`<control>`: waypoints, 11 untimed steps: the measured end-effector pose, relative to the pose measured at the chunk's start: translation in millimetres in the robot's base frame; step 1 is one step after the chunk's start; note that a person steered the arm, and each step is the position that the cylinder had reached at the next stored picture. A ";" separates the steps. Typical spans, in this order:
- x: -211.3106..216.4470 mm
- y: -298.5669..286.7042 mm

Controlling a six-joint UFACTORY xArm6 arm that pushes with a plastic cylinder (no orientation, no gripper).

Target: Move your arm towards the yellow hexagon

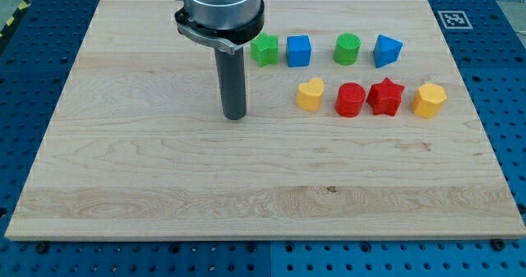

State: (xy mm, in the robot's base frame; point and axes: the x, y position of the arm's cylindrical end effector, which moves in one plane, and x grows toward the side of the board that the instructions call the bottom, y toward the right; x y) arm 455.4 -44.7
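Note:
The yellow hexagon (429, 99) lies at the right end of a row of blocks in the right half of the wooden board (164, 186). My tip (235, 117) rests on the board far to the view's left of it, with the other blocks of that row between them. The nearest block to my tip is the yellow heart (310, 94), a short way to its right.
In the hexagon's row, from the left: yellow heart, red cylinder (350, 99), red star (385, 96). Above that row: green star (265, 49), blue cube (298, 51), green cylinder (348, 48), blue triangular block (386, 51). The arm's grey housing (220, 6) hangs over the board's top edge.

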 end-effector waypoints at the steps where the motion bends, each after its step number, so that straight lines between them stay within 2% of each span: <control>1: 4.3 15.7; 3: 36.0 100.9; 5: 71.9 236.1; 6: 68.7 272.5; 8: 22.6 331.5; 9: 7.0 347.4; 10: -28.7 362.5; 11: -35.5 356.6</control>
